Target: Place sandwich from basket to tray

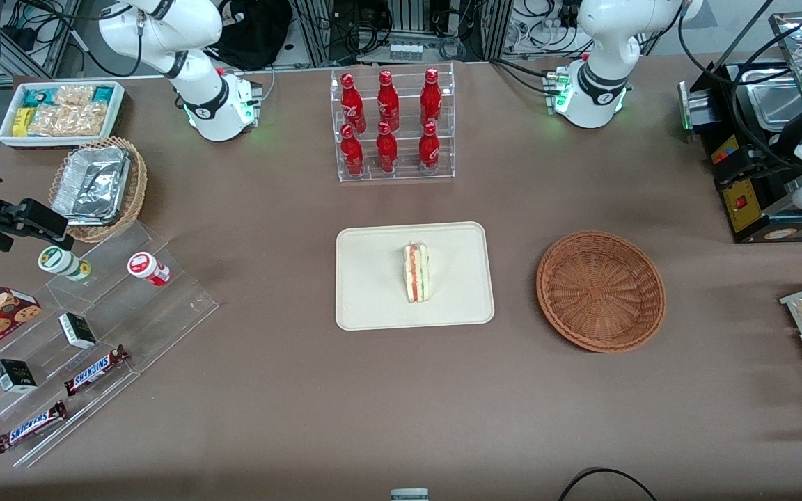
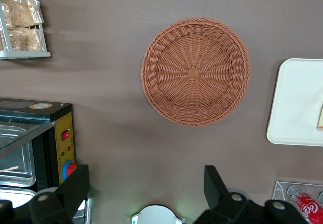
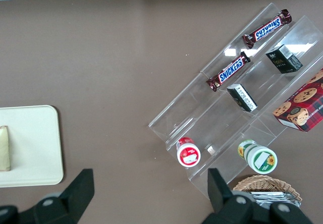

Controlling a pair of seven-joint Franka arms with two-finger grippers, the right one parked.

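End effector: the left arm's end effector hangs high over the brown surface, at the working arm's end of it; its two dark fingers stand spread wide with nothing between them.
Why it sits there: raised and off to the side of the basket, it looks retired from the work, not poised for a grasp.
Basket: the reddish-brown wicker basket rests empty on the surface, beside the tray and toward the working arm's end; it lies well below the end effector, with bare surface between.
Tray: the cream tray lies flat at mid-surface, nearer the front camera than the rack of red bottles.
Sandwich: the sandwich stands on the tray, near its middle, its red, orange and green cut edge showing.
Task state: I judge the move complete, since the sandwich is on the tray and the basket holds nothing.
Front view only: it shows the whole sandwich and its place on the tray.
Left wrist view only: it shows the spread fingers and the basket's bare woven floor, but just one edge of the tray.
Right wrist view: it catches the tray's rim toward the parked arm, with a sliver of pale bread.
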